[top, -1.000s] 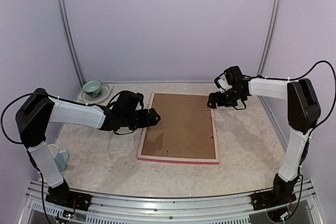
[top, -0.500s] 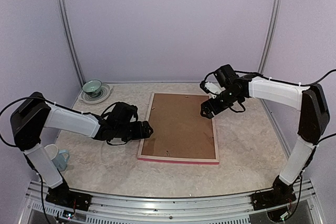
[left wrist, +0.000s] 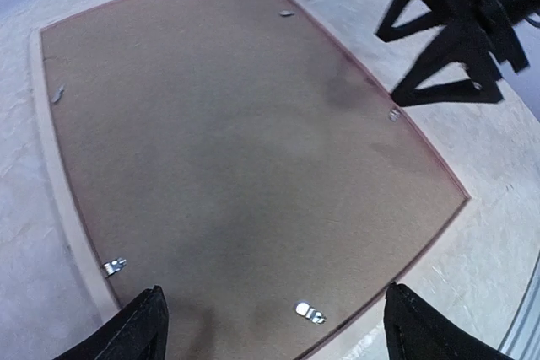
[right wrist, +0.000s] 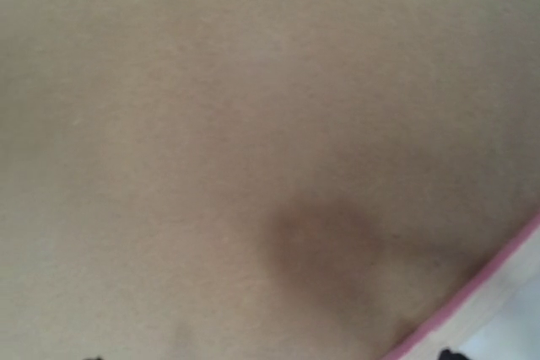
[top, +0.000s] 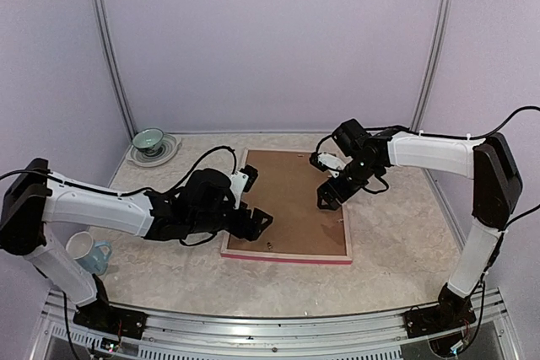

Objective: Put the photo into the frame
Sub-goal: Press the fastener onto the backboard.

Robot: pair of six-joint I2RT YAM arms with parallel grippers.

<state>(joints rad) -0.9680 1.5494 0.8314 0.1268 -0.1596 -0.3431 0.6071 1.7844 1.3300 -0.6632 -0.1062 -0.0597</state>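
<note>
Ringed by pale lilac walls (top: 270,40) and metal uprights (top: 107,40), the frame (top: 287,255) lies face down at the middle of a marbled beige desk (top: 396,242) — pale wood rails up, a pink edge along the near side, a brown backing board (top: 287,204) filling it. The left fingers (left wrist: 139,330) hang spread wide over the board's near left corner, and the right fingers (top: 329,197) sit low over its right side, also apart. A teal bowl (top: 149,137) and a mug (top: 84,249) stand off to the left.
</note>
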